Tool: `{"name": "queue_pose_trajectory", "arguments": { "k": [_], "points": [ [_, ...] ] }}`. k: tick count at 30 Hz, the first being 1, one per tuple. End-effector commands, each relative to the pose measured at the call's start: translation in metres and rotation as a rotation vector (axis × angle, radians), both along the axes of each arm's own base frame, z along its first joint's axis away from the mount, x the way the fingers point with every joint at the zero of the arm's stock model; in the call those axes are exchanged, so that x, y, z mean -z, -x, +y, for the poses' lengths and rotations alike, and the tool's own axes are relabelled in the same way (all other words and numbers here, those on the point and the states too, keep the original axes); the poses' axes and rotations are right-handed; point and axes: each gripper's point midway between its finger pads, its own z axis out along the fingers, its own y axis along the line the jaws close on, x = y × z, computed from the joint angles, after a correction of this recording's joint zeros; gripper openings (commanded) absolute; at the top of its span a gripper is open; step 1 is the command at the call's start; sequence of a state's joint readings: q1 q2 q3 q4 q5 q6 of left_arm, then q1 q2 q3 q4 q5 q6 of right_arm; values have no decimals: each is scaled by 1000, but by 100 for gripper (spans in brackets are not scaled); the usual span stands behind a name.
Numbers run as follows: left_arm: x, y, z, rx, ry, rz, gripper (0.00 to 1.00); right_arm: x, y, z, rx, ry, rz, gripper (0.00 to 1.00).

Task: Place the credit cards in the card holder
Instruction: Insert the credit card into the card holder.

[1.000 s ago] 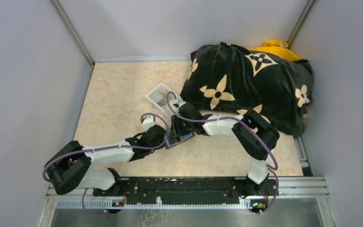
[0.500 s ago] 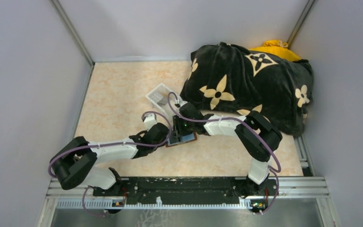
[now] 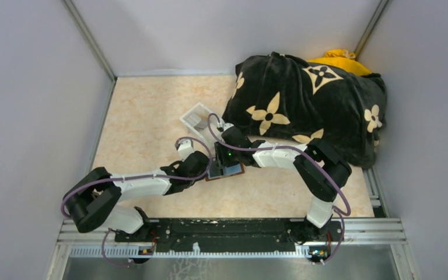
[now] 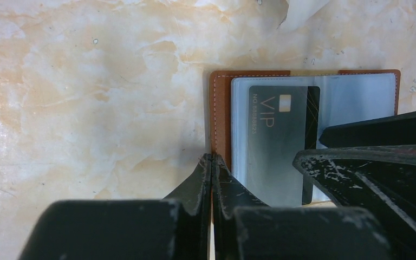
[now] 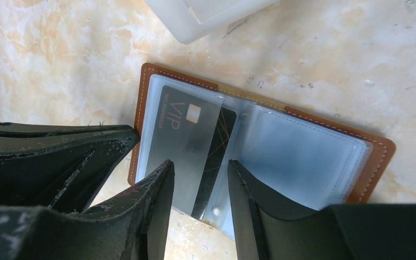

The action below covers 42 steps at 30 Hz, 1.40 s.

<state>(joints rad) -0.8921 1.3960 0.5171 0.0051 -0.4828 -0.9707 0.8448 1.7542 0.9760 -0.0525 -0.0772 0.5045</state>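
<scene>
The brown card holder (image 3: 237, 170) lies open on the marble table, its clear sleeves facing up (image 5: 303, 151). A grey "VIP" credit card (image 4: 276, 141) sits partly inside the left sleeve, and its dark edge sticks out toward the middle fold. My left gripper (image 4: 211, 158) is shut with the holder's left leather border (image 4: 220, 119) between its jaws. My right gripper (image 5: 200, 168) is open, with one finger on each side of the card's protruding end. In the top view both grippers meet over the holder and hide most of it.
A clear plastic tray (image 3: 198, 118) stands just behind the holder, its corner at the top of the right wrist view (image 5: 211, 13). A black blanket with tan flowers (image 3: 309, 105) covers the back right, with something yellow (image 3: 338, 58) behind it. Grey walls close in the table.
My left gripper has closed its jaws and slid a little right to the holder's left edge. My right gripper has stayed open over the card, hardly moving.
</scene>
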Motion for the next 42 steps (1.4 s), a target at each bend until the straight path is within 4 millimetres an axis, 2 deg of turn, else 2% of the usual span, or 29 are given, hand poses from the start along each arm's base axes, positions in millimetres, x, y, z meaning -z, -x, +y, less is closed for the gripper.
{"name": "queue_pose_trajectory", "arguments": {
  "k": [1,5,8,10,17,25,42],
  "points": [
    [30,23,20,20,-102,114,2,-36,-16,5,28,-33,-116,41],
    [31,23,20,20,-104,118,2,-41,-22,1,55,-29,-148,30],
    [32,24,20,20,-104,120,2,-39,-26,-1,61,-7,-153,7],
    [31,23,19,22,-100,117,2,-35,-27,-2,66,9,-152,0],
    [31,23,19,23,-100,117,2,-17,-29,-12,90,78,-136,0],
    [29,22,18,25,-99,113,1,-4,-26,-7,67,77,-105,0],
    [28,21,16,32,-93,111,1,-6,-14,16,18,33,-86,0]
  ]
}}
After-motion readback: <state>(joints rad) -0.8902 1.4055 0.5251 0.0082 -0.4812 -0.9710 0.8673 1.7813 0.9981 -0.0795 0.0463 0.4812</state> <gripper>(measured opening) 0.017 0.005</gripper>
